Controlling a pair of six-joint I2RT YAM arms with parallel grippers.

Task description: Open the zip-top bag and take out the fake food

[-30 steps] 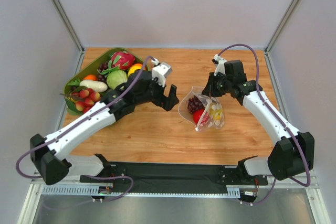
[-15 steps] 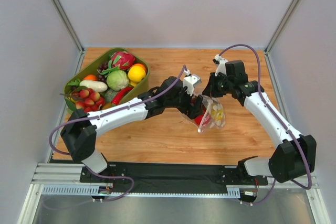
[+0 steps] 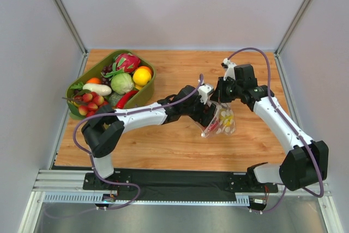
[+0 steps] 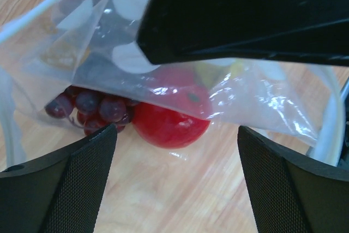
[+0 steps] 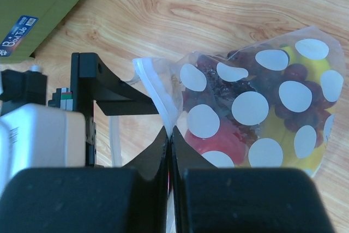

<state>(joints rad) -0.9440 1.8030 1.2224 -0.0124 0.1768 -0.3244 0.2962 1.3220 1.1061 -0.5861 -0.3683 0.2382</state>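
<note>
The clear polka-dot zip-top bag (image 3: 222, 121) hangs just above the wooden table, mid-right. My right gripper (image 3: 217, 100) is shut on its white zip edge (image 5: 155, 94); in the right wrist view the jaws (image 5: 170, 132) pinch the strip. Fake food shows inside the bag (image 5: 262, 107): dark purple grapes (image 5: 283, 83), a red piece (image 5: 221, 137) and yellow fruit (image 5: 319, 66). My left gripper (image 3: 209, 114) is open and empty at the bag's left side. In its wrist view (image 4: 175, 135) a red round fruit (image 4: 172, 121) and grapes (image 4: 90, 110) lie just ahead under the plastic (image 4: 256, 94).
An olive-green bin (image 3: 92, 72) stands at the back left with a pink dragon fruit (image 3: 127, 61), a green cabbage (image 3: 122, 83), an orange and other toy produce. Its corner shows in the right wrist view (image 5: 38, 4). Grey walls enclose the table (image 3: 180, 145).
</note>
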